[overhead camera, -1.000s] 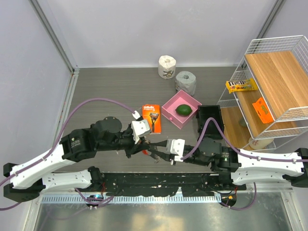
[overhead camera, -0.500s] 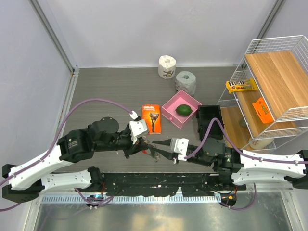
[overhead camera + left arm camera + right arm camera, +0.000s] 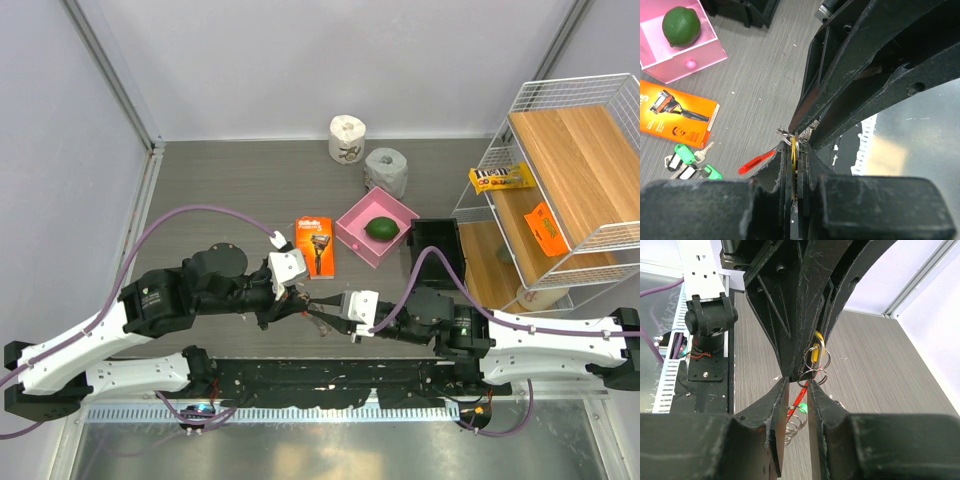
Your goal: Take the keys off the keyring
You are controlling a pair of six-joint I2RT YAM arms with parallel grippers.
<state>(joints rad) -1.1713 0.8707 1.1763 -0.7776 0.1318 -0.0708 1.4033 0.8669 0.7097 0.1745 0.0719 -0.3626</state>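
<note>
My left gripper is shut on a yellow key tag, held above the table at front centre. Thin metal rings hang from the tag, and the red keyring slants down from them. Keys with green and black/white tags lie on the table by its lower end; whether they are attached I cannot tell. My right gripper faces the left one, its jaws a little apart on either side of the rings and the left fingertips. The yellow tag and a green tag show in the right wrist view.
An orange razor box lies just behind the grippers. A pink box holding a lime and a black bin stand to its right. Two toilet rolls are at the back, a wire rack at right.
My right gripper has shifted a little left, closer to the left gripper's tip. The left gripper has held its place and its grip.
</note>
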